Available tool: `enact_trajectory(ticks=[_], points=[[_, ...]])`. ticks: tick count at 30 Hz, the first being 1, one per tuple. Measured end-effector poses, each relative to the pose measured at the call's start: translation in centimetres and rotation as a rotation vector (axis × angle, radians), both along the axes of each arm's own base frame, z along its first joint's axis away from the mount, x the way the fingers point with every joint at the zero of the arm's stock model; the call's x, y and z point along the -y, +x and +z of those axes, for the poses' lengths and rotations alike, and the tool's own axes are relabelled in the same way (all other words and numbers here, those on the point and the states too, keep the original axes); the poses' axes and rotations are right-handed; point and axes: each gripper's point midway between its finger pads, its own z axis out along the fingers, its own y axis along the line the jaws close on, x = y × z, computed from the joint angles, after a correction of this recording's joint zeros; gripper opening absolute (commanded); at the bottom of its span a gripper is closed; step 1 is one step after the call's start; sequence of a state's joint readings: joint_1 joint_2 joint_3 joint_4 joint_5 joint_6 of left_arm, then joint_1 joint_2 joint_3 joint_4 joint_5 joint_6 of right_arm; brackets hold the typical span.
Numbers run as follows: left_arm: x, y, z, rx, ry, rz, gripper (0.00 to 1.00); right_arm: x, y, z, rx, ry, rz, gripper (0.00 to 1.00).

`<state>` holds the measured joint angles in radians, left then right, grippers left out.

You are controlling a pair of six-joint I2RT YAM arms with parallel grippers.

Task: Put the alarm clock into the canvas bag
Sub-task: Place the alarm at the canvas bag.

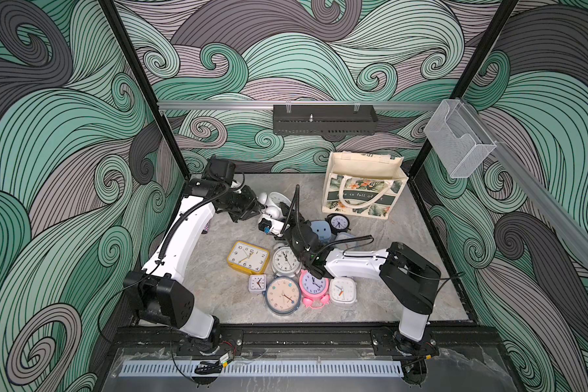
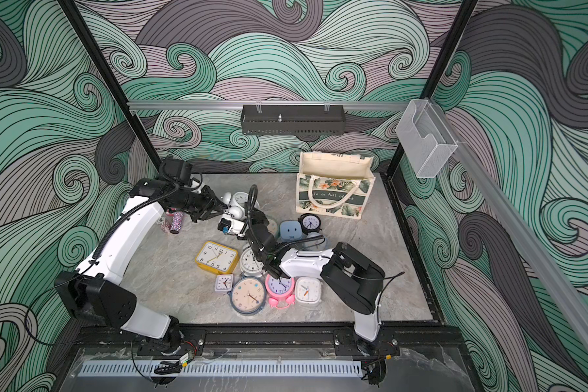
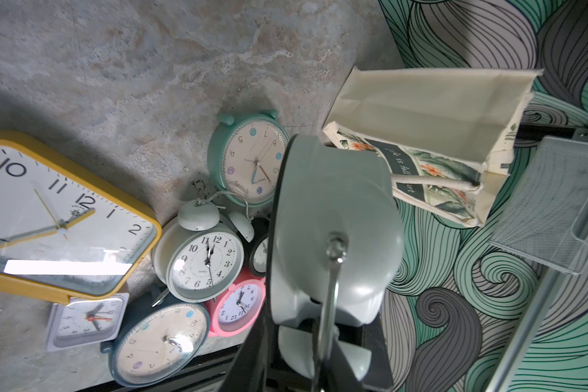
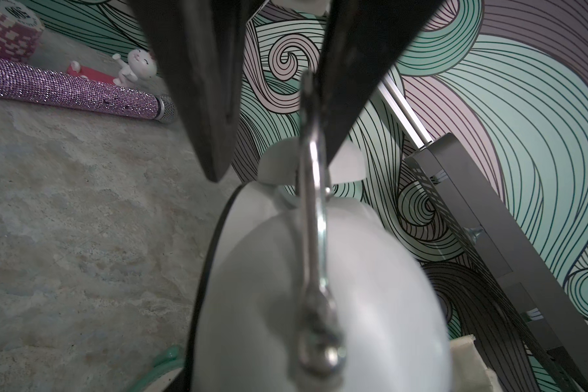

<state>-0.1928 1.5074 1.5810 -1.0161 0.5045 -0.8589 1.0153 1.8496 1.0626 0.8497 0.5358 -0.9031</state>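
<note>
The alarm clock (image 1: 276, 201) is a pale white twin-bell one, held over the rear middle of the table. My left gripper (image 1: 259, 206) reaches it from the left. Its black fingers (image 4: 204, 101) stand apart, open, on either side of the clock's metal handle (image 4: 311, 142) between the bells. My right gripper (image 1: 286, 217) comes from the front right and is shut on the clock's body (image 4: 319, 288), which hides its jaws in the right wrist view. The canvas bag (image 1: 367, 190) stands upright and open at the rear right, well apart from both grippers; it also shows in the left wrist view (image 3: 421, 112).
Several other clocks lie under and in front of the right arm, among them a yellow rectangular one (image 1: 248, 257), a silver twin-bell one (image 1: 286, 261) and a pink one (image 1: 313, 286). A purple glitter microphone (image 2: 176, 222) and a chip stack (image 4: 9, 30) lie at the left.
</note>
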Motion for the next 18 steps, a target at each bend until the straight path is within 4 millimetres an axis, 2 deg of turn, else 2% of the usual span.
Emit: enact_trajectory(ticks=[4, 5, 6, 9, 12, 15, 18], points=[[0.0, 0.0, 0.2, 0.017, 0.008, -0.015, 0.70, 0.7, 0.4, 0.9, 0.003, 0.015, -0.026, 0.35], [-0.1, 0.1, 0.3, 0.025, 0.013, -0.019, 0.89, 0.9, 0.4, 1.1, 0.003, 0.022, -0.031, 0.35], [-0.2, 0.1, 0.5, 0.030, 0.024, -0.020, 0.98, 1.0, 0.6, 1.4, 0.004, 0.030, -0.038, 0.34], [-0.6, 0.4, 1.6, 0.079, 0.053, -0.025, 0.99, 1.7, 1.0, 3.1, 0.006, 0.061, -0.056, 0.29], [-1.1, 0.5, 4.2, 0.186, 0.082, -0.028, 0.99, 2.0, 1.1, 5.3, -0.013, 0.083, -0.049, 0.31], [-1.4, -0.5, 8.2, 0.333, 0.091, -0.045, 0.99, 2.0, 0.7, 7.9, -0.062, 0.106, -0.025, 0.35], [-1.9, -2.6, 12.3, 0.481, 0.098, -0.063, 0.99, 3.4, 1.4, 10.2, -0.116, 0.144, -0.057, 0.37]])
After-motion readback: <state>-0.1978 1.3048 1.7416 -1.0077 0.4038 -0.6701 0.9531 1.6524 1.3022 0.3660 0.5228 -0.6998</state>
